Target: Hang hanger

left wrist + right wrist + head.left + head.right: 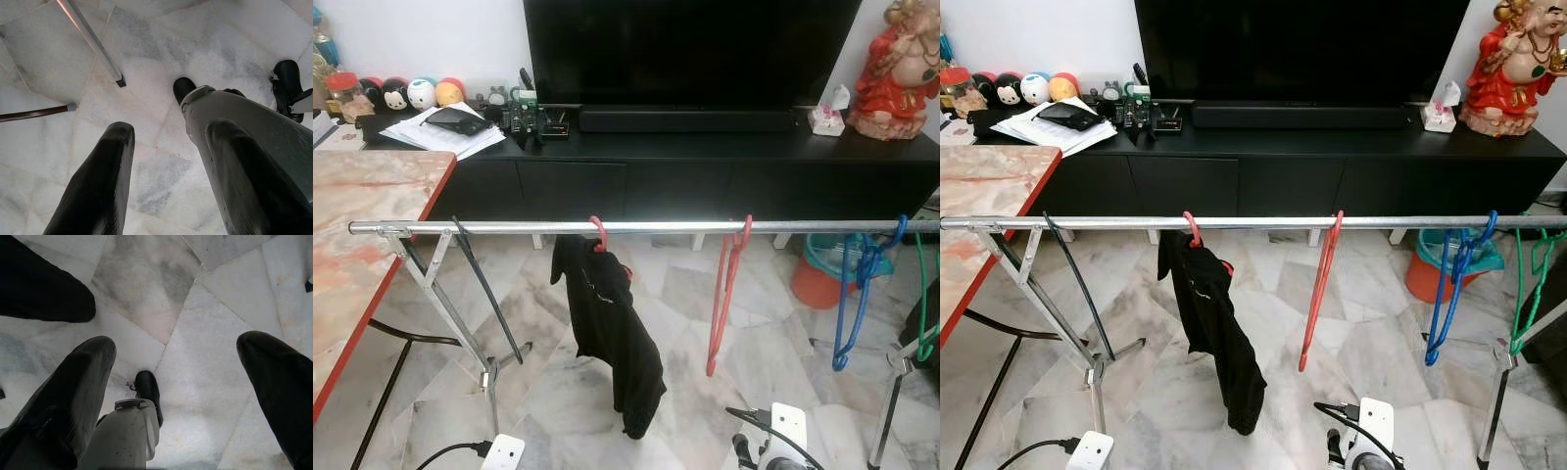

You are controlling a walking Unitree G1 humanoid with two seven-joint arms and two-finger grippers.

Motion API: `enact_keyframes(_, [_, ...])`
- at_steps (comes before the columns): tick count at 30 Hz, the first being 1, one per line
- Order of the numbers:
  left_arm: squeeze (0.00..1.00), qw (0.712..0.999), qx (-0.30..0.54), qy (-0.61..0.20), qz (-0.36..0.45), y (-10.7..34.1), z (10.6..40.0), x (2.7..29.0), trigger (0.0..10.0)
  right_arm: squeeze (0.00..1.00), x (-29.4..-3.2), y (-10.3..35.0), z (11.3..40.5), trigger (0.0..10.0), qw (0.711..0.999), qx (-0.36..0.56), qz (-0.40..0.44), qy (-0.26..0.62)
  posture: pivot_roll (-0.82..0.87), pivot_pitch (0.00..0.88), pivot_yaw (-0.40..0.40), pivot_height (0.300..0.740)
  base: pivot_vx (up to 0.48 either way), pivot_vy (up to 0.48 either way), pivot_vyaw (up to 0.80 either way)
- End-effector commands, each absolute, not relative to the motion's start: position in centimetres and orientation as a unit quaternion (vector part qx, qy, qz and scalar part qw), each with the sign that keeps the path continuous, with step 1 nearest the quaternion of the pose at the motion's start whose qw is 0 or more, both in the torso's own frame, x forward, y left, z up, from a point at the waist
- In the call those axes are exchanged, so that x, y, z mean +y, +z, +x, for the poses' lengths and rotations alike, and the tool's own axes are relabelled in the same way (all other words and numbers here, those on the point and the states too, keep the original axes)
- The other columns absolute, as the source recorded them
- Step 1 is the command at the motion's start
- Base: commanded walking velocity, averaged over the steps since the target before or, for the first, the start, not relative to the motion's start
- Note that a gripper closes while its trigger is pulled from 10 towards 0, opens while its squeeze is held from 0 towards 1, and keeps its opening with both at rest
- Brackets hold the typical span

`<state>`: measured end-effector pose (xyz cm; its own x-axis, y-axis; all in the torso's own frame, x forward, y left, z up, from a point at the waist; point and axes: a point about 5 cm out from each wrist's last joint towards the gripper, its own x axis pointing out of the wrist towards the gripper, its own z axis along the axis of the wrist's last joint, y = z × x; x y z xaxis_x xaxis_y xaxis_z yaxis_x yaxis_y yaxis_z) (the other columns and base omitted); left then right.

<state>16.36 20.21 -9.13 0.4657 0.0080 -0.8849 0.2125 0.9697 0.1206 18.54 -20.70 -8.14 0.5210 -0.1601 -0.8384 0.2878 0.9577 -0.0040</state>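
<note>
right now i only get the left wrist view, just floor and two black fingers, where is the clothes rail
Observer: The silver clothes rail runs straight across in front of the robot, in the head views.
Operator: anything hung on it yet
Observer: A black garment on a red hanger. Toward the robot's right there is an empty red hanger, then a blue hanger and a green hanger.
Operator: what about the other arm
Observer: The right gripper is open and empty, pointing down at the marble floor.
</note>
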Motion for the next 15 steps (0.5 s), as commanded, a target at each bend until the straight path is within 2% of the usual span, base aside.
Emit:
enact_keyframes(1, [0.0,0.846,0.519,-0.059,0.104,-9.3,15.93,20.3,10.0,0.0,-20.85,-8.12,18.52,10.0,0.869,0.47,0.069,-0.135,-0.11,0.0,-0.016,0.74,0.0,0.0,0.0])
enact_keyframes(6, [0.0,0.847,0.519,-0.059,0.103,-9.29,15.96,20.26,10.0,0.0,-20.89,-8.1,18.56,10.0,0.87,0.469,0.07,-0.136,-0.11,0.0,-0.018,0.74,-0.145,0.0,0.0])
enact_keyframes(15, [0.0,0.847,0.519,-0.059,0.102,-9.28,15.99,20.3,10.0,0.0,-20.86,-8.08,18.6,10.0,0.87,0.469,0.069,-0.135,-0.11,0.0,-0.015,0.74,-0.242,0.0,0.0])
